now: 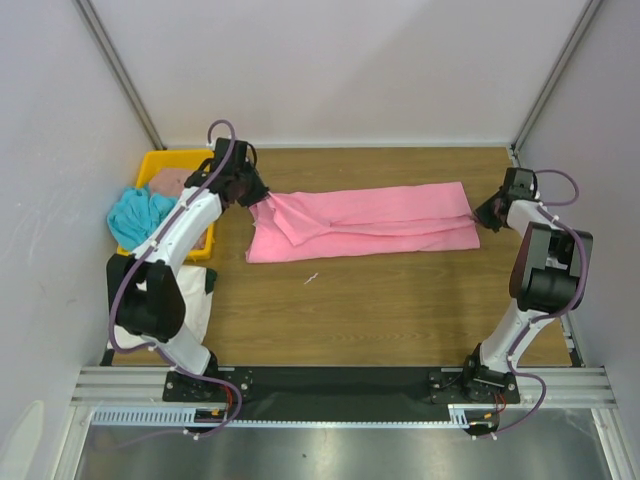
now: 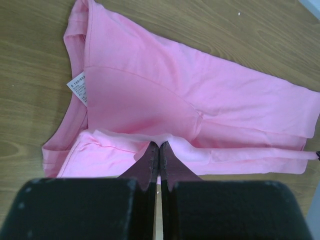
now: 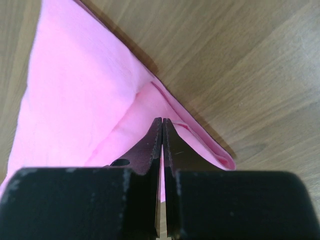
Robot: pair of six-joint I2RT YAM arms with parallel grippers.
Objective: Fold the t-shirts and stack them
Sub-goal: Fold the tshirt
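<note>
- Pink shirt (image 1: 360, 222): plain bright pink, no print; paler pink along the overlapping folds.
- Label (image 2: 78, 89) at the pink shirt's neckline: white with small dark print.
- Turquoise shirt (image 1: 138, 212): plain turquoise.
- Brown-pink shirt (image 1: 172, 182): plain dusty brown-pink.
- White shirt (image 1: 195, 300): cream-white with dark trim.
- Tray (image 1: 160, 157): solid yellow.
- Table (image 1: 400, 300): mid-brown wood grain with darker streaks.
- Left arm (image 1: 185, 225) and right arm (image 1: 512, 325): white shells, black joints.
- Left gripper (image 2: 159, 145) and right gripper (image 3: 162, 120): black bodies, dark fingers.
- Cables (image 1: 222, 122): purple.
- Walls (image 1: 350, 70): pale grey-white.
</note>
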